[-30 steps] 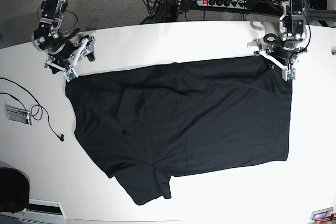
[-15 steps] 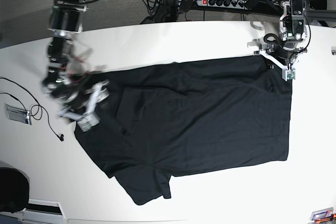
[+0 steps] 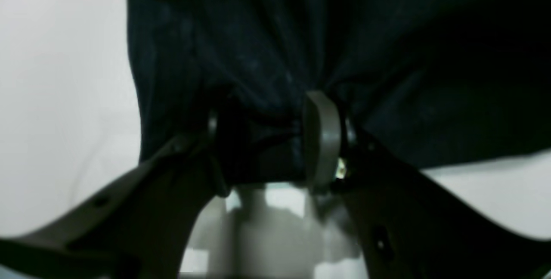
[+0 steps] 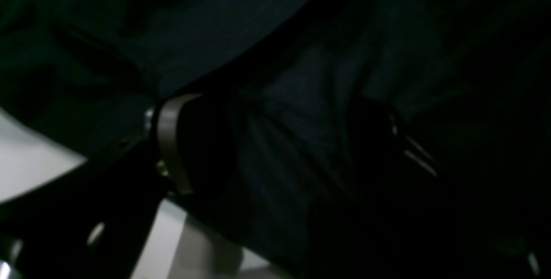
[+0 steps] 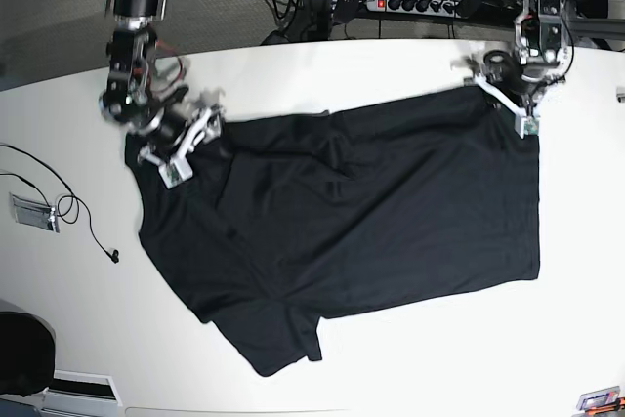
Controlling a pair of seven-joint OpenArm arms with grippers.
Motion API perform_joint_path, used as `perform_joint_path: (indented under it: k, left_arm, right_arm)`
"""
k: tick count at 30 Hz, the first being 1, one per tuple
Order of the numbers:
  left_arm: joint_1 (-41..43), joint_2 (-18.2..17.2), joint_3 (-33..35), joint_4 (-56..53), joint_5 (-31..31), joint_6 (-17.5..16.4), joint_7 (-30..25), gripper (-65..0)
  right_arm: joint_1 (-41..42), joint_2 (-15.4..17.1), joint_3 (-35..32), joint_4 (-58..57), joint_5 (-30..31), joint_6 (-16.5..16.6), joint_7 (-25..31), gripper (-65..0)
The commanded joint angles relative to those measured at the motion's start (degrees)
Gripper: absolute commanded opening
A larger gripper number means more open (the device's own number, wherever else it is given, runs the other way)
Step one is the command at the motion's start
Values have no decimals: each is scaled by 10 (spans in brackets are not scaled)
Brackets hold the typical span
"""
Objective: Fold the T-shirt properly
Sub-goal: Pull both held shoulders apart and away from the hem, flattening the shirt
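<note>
Spread across the white table [image 5: 322,65]: the T-shirt [image 5: 352,231], black and mostly flat, long axis running from one set of jaws toward the other, slightly tilted, with the straight hem on the left-arm side and a sleeve jutting toward the table's near edge. Upper hem corner bunched between the left gripper [image 5: 508,95] jaws, cloth fanning away from them in tight pleats in the left wrist view; jaws clamped on that gathered corner of the T-shirt [image 3: 267,55]. Opposite upper corner, by the shoulder, lying under the right gripper [image 5: 181,148], jaws spread wide with wrinkled fabric filling the gap between them in the right wrist view [image 4: 275,141]; no pinch visible there. Thin black cable [image 5: 73,212] off to the outer side of the right jaws, well apart from the cloth.

Against a second ago: right gripper moved from bare table beyond the shirt's corner onto the cloth itself; left gripper shifted a little back toward the table's far edge, drawing its corner up, the top edge slanted as before.
</note>
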Motion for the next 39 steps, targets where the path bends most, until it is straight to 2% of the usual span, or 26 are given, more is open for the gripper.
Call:
perform_joint_path:
  k: [1, 5, 10, 14, 18, 29, 34, 39]
  left_arm:
    - [15, 4, 12, -8, -4, -12, 79, -402]
    - [15, 4, 12, -16, -3, -12, 77, -402]
    - [17, 1, 12, -18, -3, -12, 79, -402]
    - [46, 3, -24, -15, -3, -12, 76, -402]
    - [64, 3, -49, -14, -3, -12, 75, -402]
    - [70, 2, -56, -13, -3, -12, 75, -402]
    - [99, 3, -75, 23, -3, -12, 76, -402]
    - [117, 5, -80, 57, -4, -12, 80, -402]
  right_arm:
    - [-25, 4, 15, -3, -43, 5, -98, -180]
    - [-49, 4, 50, 19, -43, 5, -91, -180]
    - [-73, 12, 54, 20, -43, 5, -90, -180]
    - [-81, 24, 59, 20, -43, 5, -78, -180]
    - [-101, 23, 91, 34, -43, 5, -77, -180]
    - [-161, 23, 103, 102, -42, 5, -78, -180]
    - [-170, 21, 121, 105, -42, 5, -78, -180]
    - [-174, 21, 129, 155, -42, 5, -83, -180]
